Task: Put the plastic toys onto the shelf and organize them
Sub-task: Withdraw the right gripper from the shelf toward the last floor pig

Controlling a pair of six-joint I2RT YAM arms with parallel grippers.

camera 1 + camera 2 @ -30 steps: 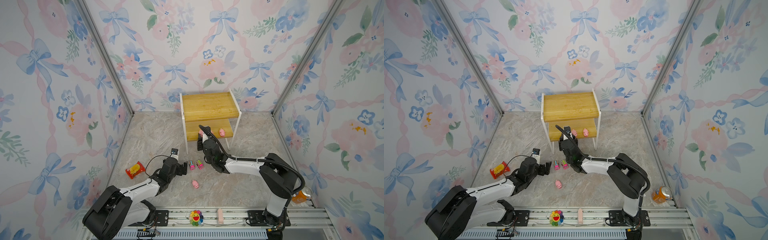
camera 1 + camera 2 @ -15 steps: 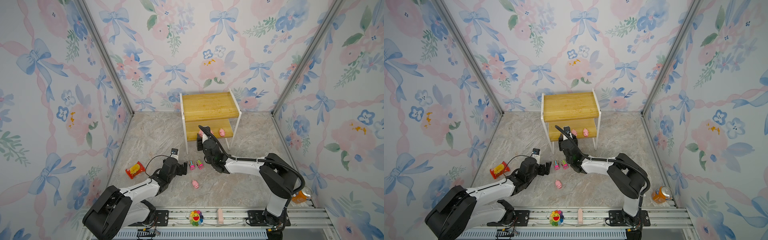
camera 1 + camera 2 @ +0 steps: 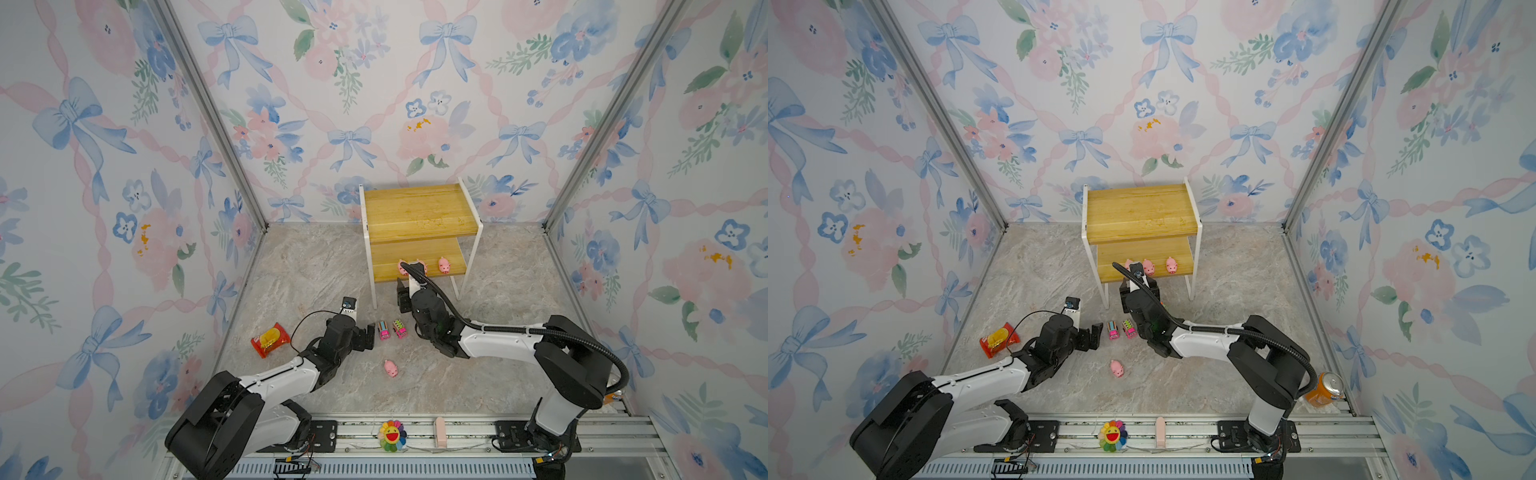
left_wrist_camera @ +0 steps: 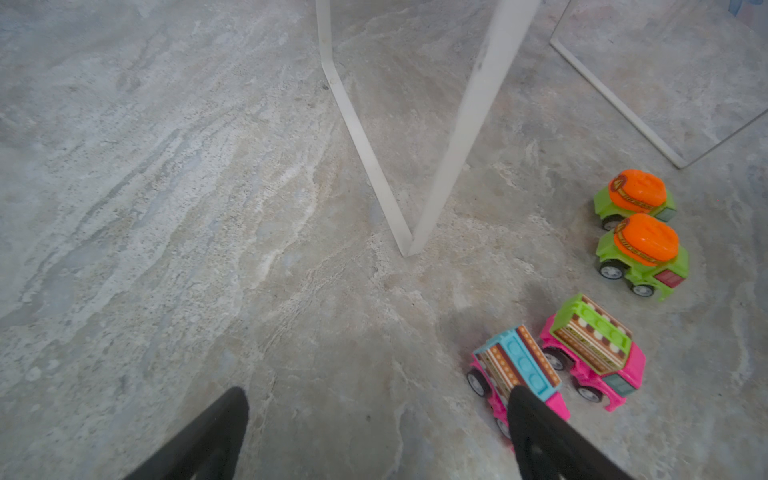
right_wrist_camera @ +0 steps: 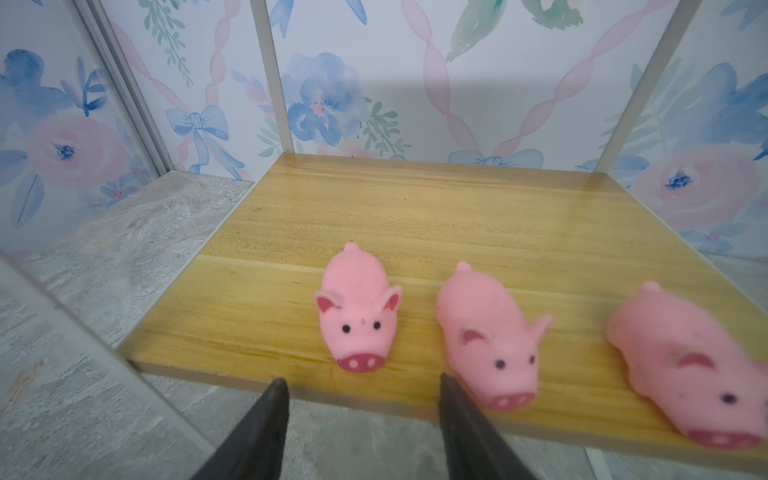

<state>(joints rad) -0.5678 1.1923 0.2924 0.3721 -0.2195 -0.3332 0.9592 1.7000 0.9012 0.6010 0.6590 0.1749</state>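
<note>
My right gripper (image 5: 361, 380): jaws apart, empty, at lower board edge of shelf (image 5: 415, 208). Three pink pigs (image 5: 359, 316) there, snouts outward, dark dot eyes. My left gripper (image 4: 378, 390): spread wide, empty, one tip just beside blue-topped pink truck (image 4: 515, 370) on floor (image 4: 166, 208).

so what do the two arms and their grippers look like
Both arms have white link shells with bulky black joints: left arm, right arm. The left gripper and right gripper have black tapered fingers. A thick ribbed black hose runs along the right arm; a thin black cable loops by the left wrist.
</note>
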